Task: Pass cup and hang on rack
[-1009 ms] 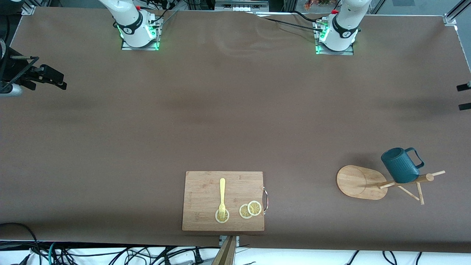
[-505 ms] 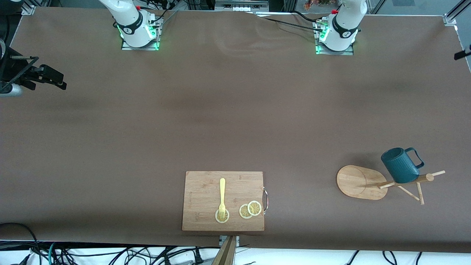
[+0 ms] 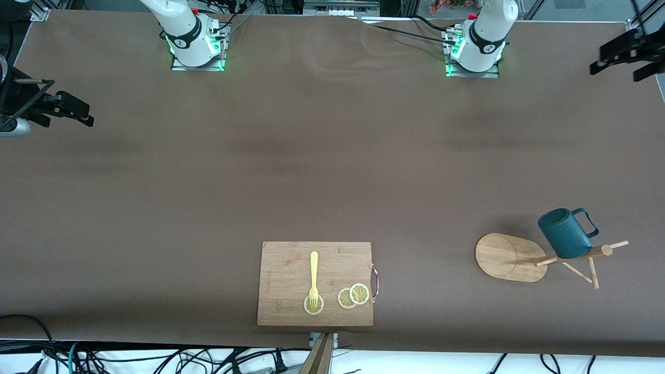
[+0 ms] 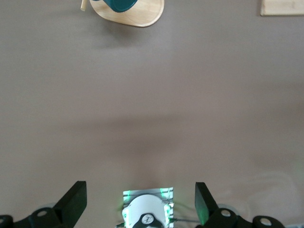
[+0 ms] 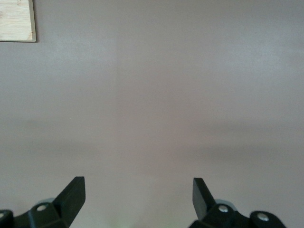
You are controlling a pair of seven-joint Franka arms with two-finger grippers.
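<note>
- Front view: the cup (image 3: pixel 564 233) is seen hung on the rack (image 3: pixel 511 257), toward the left arm's end of the surface (image 3: pixel 332 156). The left tool (image 3: pixel 626 54) is held high at that end, the right tool (image 3: pixel 57 106) over the other end; a board (image 3: pixel 291 283) lies nearest the camera.
- Left wrist view: the left tool (image 4: pixel 140 202) is shown with fingers (image 4: pixel 76 199) wide apart, empty; cup (image 4: pixel 121 4) and rack (image 4: pixel 142 12) are glimpsed at the edge.
- Right wrist view: the right tool (image 5: pixel 137 199) is shown spread apart, empty, over bare surface (image 5: pixel 166 95).
</note>
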